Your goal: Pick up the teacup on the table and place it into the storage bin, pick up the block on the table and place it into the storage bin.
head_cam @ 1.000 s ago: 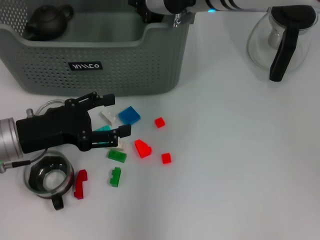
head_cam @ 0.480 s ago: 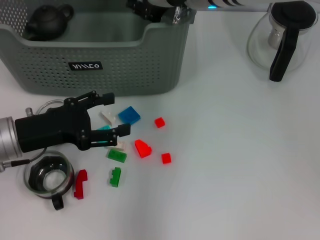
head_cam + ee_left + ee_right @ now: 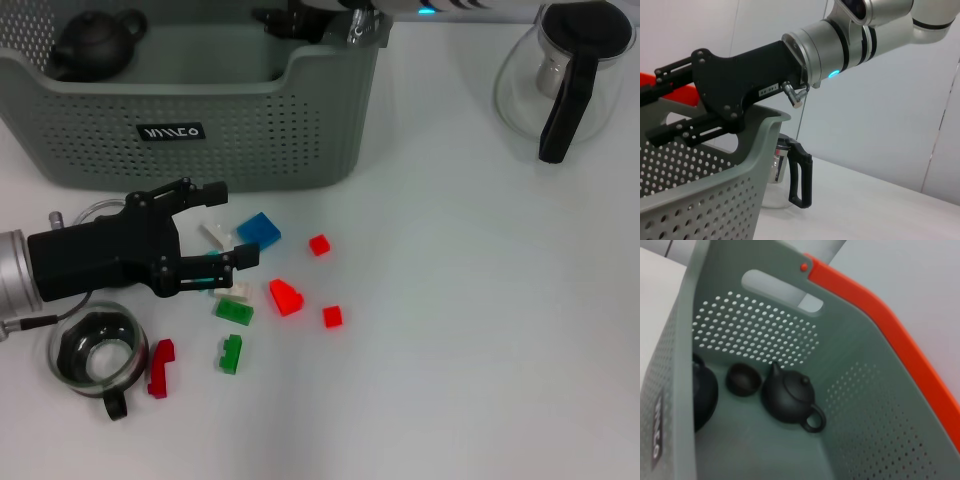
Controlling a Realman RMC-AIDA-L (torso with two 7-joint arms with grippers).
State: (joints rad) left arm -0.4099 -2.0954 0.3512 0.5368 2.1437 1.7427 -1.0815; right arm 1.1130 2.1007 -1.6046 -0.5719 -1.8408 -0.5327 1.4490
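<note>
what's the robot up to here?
The left gripper is low over the scattered blocks in front of the storage bin, jaws open above a white block with nothing gripped. The right gripper is over the bin's back right corner, open and empty. Dark teaware, including a small teapot and a small cup, sits inside the bin. A glass cup is on the table beside the left arm.

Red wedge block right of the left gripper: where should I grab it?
Come straight down on the red wedge block and pinch its two flat vertical sides; its sloped top would likely slip. The open left gripper sits just left, and the green brick lies close by.
</note>
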